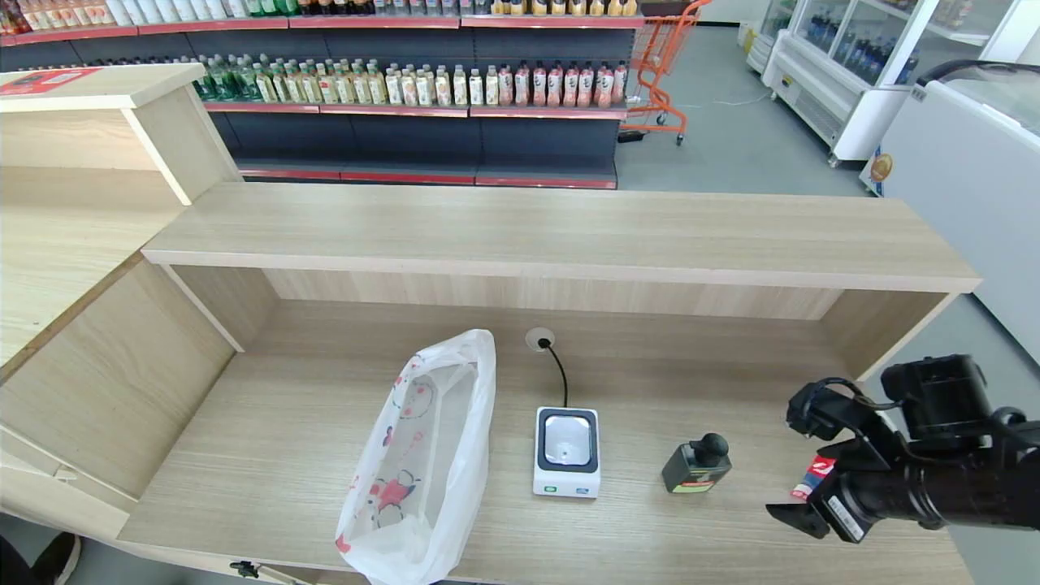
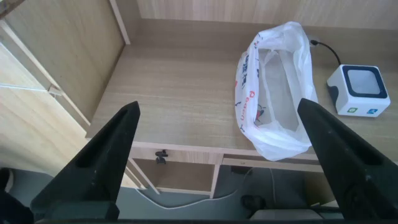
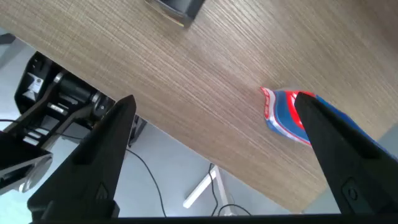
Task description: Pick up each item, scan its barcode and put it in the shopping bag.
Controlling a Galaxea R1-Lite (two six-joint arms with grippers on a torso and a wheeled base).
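Observation:
A white plastic shopping bag (image 1: pixel 422 455) lies open on the lower counter (image 1: pixel 268 455), left of the white barcode scanner (image 1: pixel 566 451). Right of the scanner a dark bottle (image 1: pixel 696 465) with a round black cap lies on the wood. A red, white and blue packet (image 1: pixel 812 478) rests near the counter's right front corner, partly behind my right gripper (image 1: pixel 800 467), which is open and empty just above it. In the right wrist view the packet (image 3: pixel 283 115) sits beside one finger (image 3: pixel 323 130). My left gripper (image 2: pixel 219 107) is held open in front of the counter, back from the bag (image 2: pixel 273 93) and scanner (image 2: pixel 359 90).
A raised ledge (image 1: pixel 561 231) runs along the back and a wooden side wall (image 1: pixel 114 366) closes the left. The scanner's black cable (image 1: pixel 559 370) leads to a hole in the counter. Drink shelves (image 1: pixel 406 85), an orange cart (image 1: pixel 670 65) and freezers (image 1: pixel 967 154) stand beyond.

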